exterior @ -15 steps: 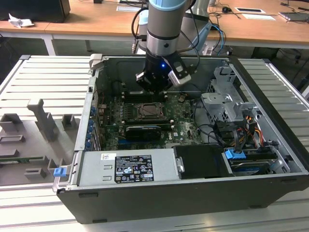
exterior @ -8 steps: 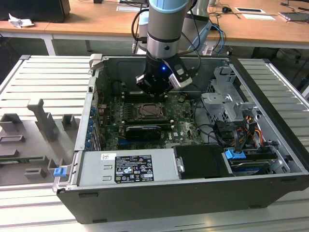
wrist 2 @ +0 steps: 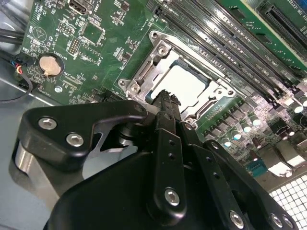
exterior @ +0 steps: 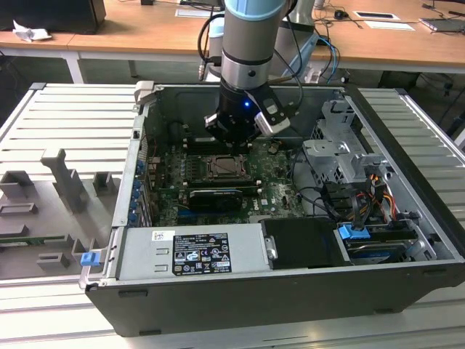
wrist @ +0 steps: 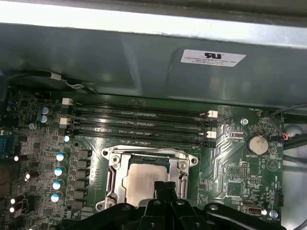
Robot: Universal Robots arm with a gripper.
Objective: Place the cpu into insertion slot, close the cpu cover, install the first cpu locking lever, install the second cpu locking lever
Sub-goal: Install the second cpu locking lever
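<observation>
**Inside the open computer case: chip seated, cover down**

Inside the open computer case [exterior: 407, 240] in the exterior view, we see the arm reaching down over the green motherboard [exterior: 276, 190], its gripper [exterior: 234, 139] hanging just above the far edge of the insertion slot [exterior: 225, 169].

In the second wrist view, the gripper [wrist 2: 165, 98] has its black fingertips pressed together with nothing between them, poised just over the near rim of the insertion slot [wrist 2: 139, 75]. We see the cpu [wrist 2: 184, 82] lying flat in the slot, its pale metal face showing through the window of the cpu cover [wrist 2: 158, 55], which lies down over the socket around the chip. We cannot tell whether the fingertips touch the frame.

In the first wrist view, the closed gripper [wrist: 165, 188] sits at the edge of the cpu [wrist: 141, 179], framed by the cpu cover [wrist: 115, 167]. Beside the socket run the long black memory slots [wrist: 139, 127], and a round coin battery [wrist: 259, 143] sits near them.
</observation>
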